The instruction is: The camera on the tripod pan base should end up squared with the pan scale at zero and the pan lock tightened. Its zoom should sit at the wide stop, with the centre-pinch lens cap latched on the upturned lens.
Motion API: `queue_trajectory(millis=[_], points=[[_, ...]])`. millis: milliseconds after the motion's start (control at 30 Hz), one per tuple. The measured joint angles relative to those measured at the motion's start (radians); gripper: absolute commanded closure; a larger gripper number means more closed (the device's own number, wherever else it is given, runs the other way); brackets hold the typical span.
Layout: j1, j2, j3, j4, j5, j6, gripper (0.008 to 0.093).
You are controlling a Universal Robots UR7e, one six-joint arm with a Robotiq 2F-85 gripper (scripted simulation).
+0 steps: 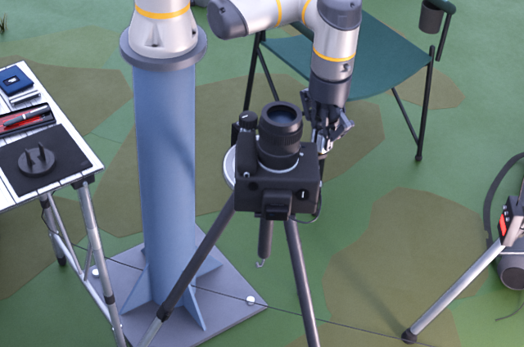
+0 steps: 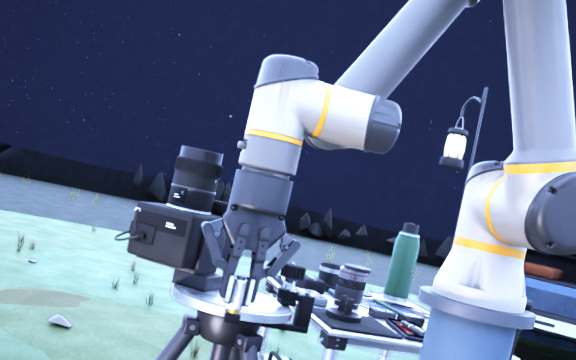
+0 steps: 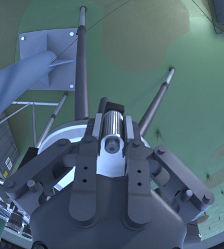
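The black camera (image 1: 277, 174) sits on the round silver pan base (image 2: 238, 305) of the tripod, its lens (image 1: 280, 129) pointing up and uncovered. A shiny metal knob (image 3: 113, 126), the pan lock, stands at the base's edge behind the camera. The knob is held in my closed gripper (image 3: 113, 129), which reaches straight down beside the camera body (image 2: 240, 292). The lens cap (image 1: 36, 161) lies on a black mat on the side table, far to the left.
The camera body (image 2: 168, 232) stands close beside my fingers. Tripod legs (image 1: 298, 275) spread below. My blue pedestal (image 1: 165, 182) rises to the left, with the side table (image 1: 38, 140) beyond it. A green folding chair (image 1: 381, 47) stands behind. A second tripod (image 1: 461, 284) is on the right.
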Motion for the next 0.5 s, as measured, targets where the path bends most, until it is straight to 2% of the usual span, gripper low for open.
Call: queue_trajectory(millis=[500], points=[[0.001, -0.007, 0.012, -0.005, 0.0, 0.001, 0.0934]])
